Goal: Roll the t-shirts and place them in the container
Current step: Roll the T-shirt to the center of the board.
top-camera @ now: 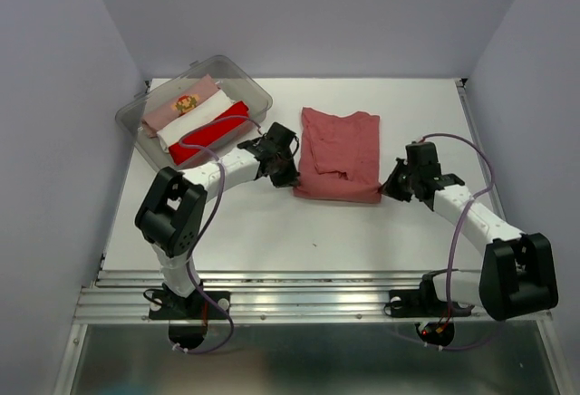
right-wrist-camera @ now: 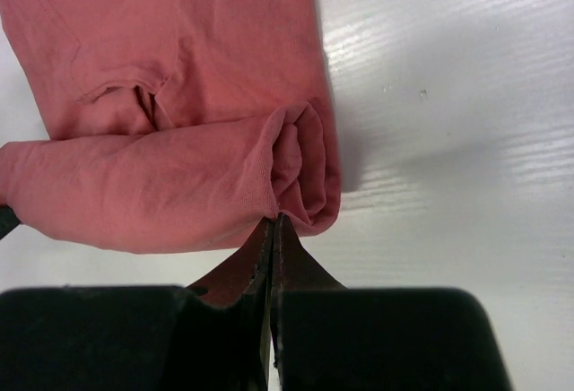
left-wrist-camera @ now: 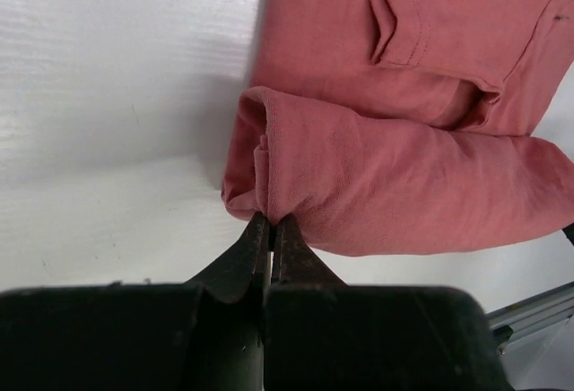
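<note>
A muted brick-red t-shirt (top-camera: 340,152) lies folded on the white table, its near edge turned over into a short roll (left-wrist-camera: 395,194). My left gripper (top-camera: 286,176) is shut on the roll's left end (left-wrist-camera: 269,221). My right gripper (top-camera: 396,188) is shut on the roll's right end (right-wrist-camera: 278,221). Three rolled t-shirts lie side by side in a clear tub (top-camera: 254,87): pale pink with a print (top-camera: 181,105), white (top-camera: 201,116) and bright red (top-camera: 210,134).
The tub stands at the table's back left corner. Grey walls close in the table on three sides. A metal rail (top-camera: 308,295) runs along the near edge by the arm bases.
</note>
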Controlling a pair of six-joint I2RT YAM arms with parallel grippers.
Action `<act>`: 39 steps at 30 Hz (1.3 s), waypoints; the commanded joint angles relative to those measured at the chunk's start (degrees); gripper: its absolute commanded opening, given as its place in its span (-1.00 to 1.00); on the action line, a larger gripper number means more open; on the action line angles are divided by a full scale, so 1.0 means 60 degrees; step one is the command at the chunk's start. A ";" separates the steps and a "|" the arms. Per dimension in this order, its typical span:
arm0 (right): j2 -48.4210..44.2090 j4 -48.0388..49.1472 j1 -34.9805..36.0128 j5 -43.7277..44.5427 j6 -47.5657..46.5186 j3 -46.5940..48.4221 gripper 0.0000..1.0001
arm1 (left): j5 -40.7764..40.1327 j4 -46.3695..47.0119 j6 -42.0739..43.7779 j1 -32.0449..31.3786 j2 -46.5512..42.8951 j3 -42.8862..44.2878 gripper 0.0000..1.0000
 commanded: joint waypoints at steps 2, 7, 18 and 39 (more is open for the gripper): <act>0.0565 0.0822 -0.0055 0.0482 -0.0295 0.0769 -0.99 | 0.0144 -0.0084 0.0594 0.0354 0.0248 0.0754 -1.00; 0.1122 0.0954 -0.0143 0.0453 -0.0310 0.1107 -0.99 | 0.0292 -0.0156 0.0945 0.0486 0.0453 0.1164 -1.00; 0.1753 0.1159 -0.0143 0.0204 -0.0251 0.1591 -0.99 | 0.0160 -0.0582 0.1385 0.0501 0.0864 0.2308 -1.00; -0.0941 0.0618 -0.0143 -0.1788 0.0041 -0.1836 -0.99 | 0.1376 0.1088 0.0815 -0.0391 -0.1172 -0.2392 -1.00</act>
